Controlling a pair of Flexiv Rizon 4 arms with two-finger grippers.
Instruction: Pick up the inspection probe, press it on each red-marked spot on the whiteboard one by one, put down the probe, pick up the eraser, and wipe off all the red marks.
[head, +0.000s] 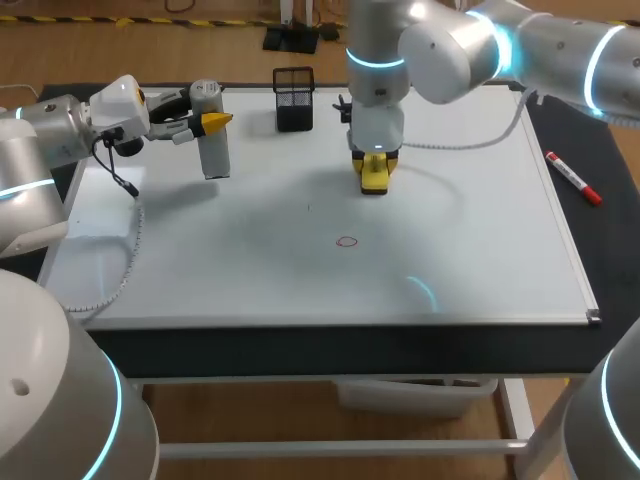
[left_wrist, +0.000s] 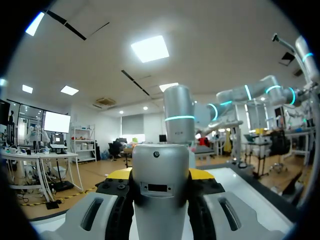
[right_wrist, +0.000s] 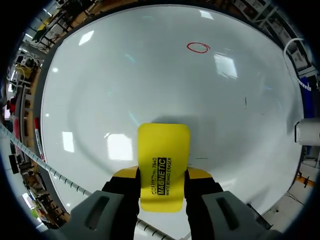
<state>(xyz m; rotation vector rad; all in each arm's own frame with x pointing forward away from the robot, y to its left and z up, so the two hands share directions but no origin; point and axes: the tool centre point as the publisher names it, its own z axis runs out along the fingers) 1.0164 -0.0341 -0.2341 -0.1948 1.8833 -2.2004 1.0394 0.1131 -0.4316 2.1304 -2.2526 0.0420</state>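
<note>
My left gripper (head: 215, 122) is shut on the grey cylindrical inspection probe (head: 211, 130), which hangs upright above the whiteboard's far left part; in the left wrist view the probe (left_wrist: 160, 190) stands between the fingers (left_wrist: 118, 175). My right gripper (head: 374, 172) is shut on the yellow eraser (head: 374, 177), holding it at the whiteboard (head: 250, 270) near its far middle. In the right wrist view the eraser (right_wrist: 163, 165) fills the gap between the fingers. One red circle mark (head: 347, 241) is on the board ahead of the eraser, seen as the red mark (right_wrist: 198, 47) in the right wrist view.
A black mesh pen cup (head: 293, 98) stands at the board's far edge between the two grippers. A red marker (head: 573, 177) lies on the dark table to the right of the board. A small dark stroke (right_wrist: 245, 102) is on the board.
</note>
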